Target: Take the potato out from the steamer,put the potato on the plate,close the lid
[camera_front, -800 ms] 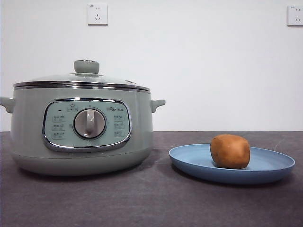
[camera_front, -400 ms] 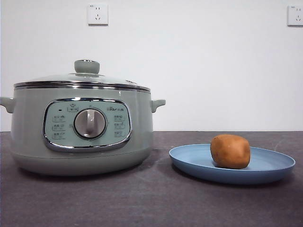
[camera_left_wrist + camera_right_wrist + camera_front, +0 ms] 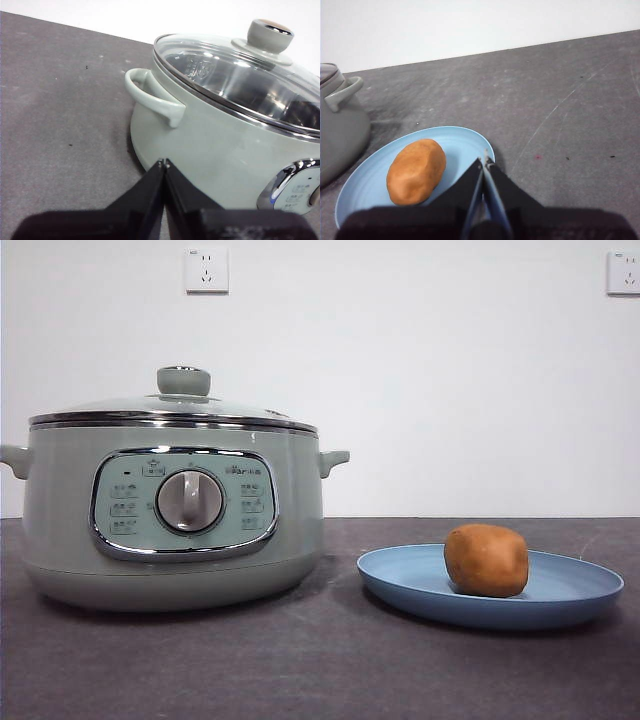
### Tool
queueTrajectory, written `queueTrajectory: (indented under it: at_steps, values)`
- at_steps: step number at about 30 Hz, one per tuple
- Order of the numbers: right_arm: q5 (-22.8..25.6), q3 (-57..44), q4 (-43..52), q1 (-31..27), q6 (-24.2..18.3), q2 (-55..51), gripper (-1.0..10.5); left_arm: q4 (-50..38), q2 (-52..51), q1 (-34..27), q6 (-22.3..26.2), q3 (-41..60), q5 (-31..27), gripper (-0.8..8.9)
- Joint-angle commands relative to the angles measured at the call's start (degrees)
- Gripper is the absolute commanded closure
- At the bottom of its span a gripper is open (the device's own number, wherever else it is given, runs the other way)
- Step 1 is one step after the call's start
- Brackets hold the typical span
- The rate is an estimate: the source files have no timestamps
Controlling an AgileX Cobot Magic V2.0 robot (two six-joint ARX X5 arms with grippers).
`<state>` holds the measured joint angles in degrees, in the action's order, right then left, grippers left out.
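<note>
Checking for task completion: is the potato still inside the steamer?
No, the potato lies on the light-blue plate beside the steamer, whose glass lid is on.

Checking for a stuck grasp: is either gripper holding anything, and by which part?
Nothing is held. The left gripper is shut empty beside the steamer; the right gripper is shut empty above the plate.
</note>
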<state>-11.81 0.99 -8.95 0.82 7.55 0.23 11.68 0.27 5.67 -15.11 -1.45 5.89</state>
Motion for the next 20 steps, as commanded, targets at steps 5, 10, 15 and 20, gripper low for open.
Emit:
queueTrajectory:
  at_steps: [5, 10, 15, 20]
  values:
    - [0.20, -0.66, -0.55, 0.02, 0.57, -0.17, 9.5, 0.79, -0.15, -0.15, -0.15, 0.39, 0.15, 8.17]
    - [0.22, -0.66, -0.55, 0.35, 0.57, -0.17, 9.5, 0.79, -0.15, -0.15, -0.15, 0.39, 0.15, 8.17]
    - [0.20, -0.66, -0.55, 0.74, 0.57, -0.17, 9.5, 0.79, -0.15, -0.15, -0.15, 0.39, 0.15, 8.17]
    - [0.20, -0.66, -0.55, 0.74, 0.57, -0.17, 9.5, 0.79, -0.15, -0.15, -0.15, 0.39, 0.13, 8.17]
